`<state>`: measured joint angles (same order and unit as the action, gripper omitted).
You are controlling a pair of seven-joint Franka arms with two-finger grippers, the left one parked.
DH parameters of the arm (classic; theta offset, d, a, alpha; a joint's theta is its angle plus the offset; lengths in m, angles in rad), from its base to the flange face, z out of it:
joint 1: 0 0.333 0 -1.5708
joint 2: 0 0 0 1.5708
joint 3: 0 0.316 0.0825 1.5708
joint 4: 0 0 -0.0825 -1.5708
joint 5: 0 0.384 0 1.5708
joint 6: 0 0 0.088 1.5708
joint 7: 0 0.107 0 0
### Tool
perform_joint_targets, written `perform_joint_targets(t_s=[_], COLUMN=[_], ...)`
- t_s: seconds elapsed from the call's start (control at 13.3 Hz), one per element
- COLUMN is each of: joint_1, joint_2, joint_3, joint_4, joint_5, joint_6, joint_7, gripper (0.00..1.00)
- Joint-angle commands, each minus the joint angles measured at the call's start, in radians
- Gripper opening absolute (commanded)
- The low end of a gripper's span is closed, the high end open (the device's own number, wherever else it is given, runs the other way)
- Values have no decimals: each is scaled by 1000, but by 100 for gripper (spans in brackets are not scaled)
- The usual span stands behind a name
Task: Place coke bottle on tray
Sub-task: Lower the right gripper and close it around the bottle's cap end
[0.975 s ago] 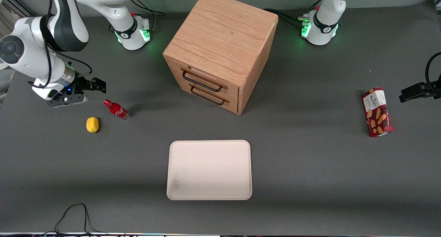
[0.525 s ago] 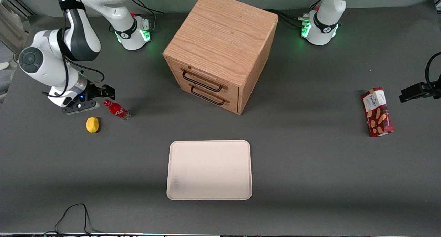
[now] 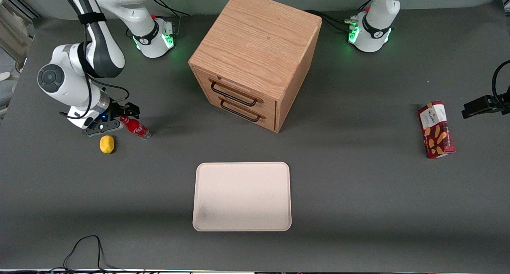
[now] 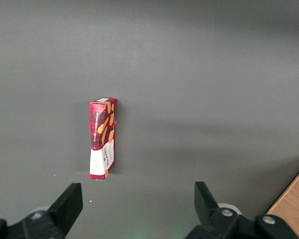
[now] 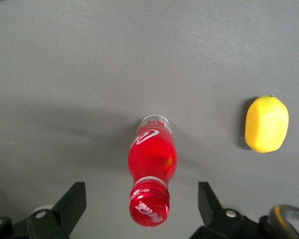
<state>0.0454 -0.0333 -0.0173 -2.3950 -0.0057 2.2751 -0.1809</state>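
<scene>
Front view: since the earlier frames the right arm's gripper [image 3: 126, 115] is travelling toward the cabinet's side and downward, and is now hovering directly above the cap of the coke bottle [image 3: 136, 127]. The approach step is therefore nearing completion; the grasp is not yet made. The bottle is standing on the table [image 3: 358, 194], well apart from the tray [image 3: 242, 196].

Count: one bottle, one tray, one lemon [image 3: 106, 143], one cabinet [image 3: 255, 59], one biscuit box [image 3: 436, 129].

Right wrist view: the gripper [image 5: 142, 206] is standing wide open, its fingers [image 5: 72, 201] flanking the coke bottle [image 5: 152, 169] without touching; the lemon [image 5: 266, 123] is lying nearby.

Left wrist view: one biscuit box [image 4: 103, 137] is showing.
</scene>
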Motion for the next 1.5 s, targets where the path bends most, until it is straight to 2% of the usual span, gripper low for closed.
perform_joint_targets(t_s=[0.0, 0.07, 0.38, 0.45, 0.6, 1.05, 1.27, 1.43], joint_1=[1, 1, -1, -1, -7, -4, -6, -6], joint_2=[-23, -25, -27, -27, -31, -56, -118, -117], joint_3=[-4, -6, -10, -10, -15, -26, -27, -26], joint_4=[-29, -29, -29, -29, -29, -18, 28, 150], joint_5=[16, 16, 16, 18, 18, 18, 18, 18], joint_6=[21, 20, 18, 18, 15, -23, -129, -262], joint_7=[-48, -48, -49, -49, -93, -89, -53, 3], gripper=[94, 83, 6, 0, 0, 0, 0, 0])
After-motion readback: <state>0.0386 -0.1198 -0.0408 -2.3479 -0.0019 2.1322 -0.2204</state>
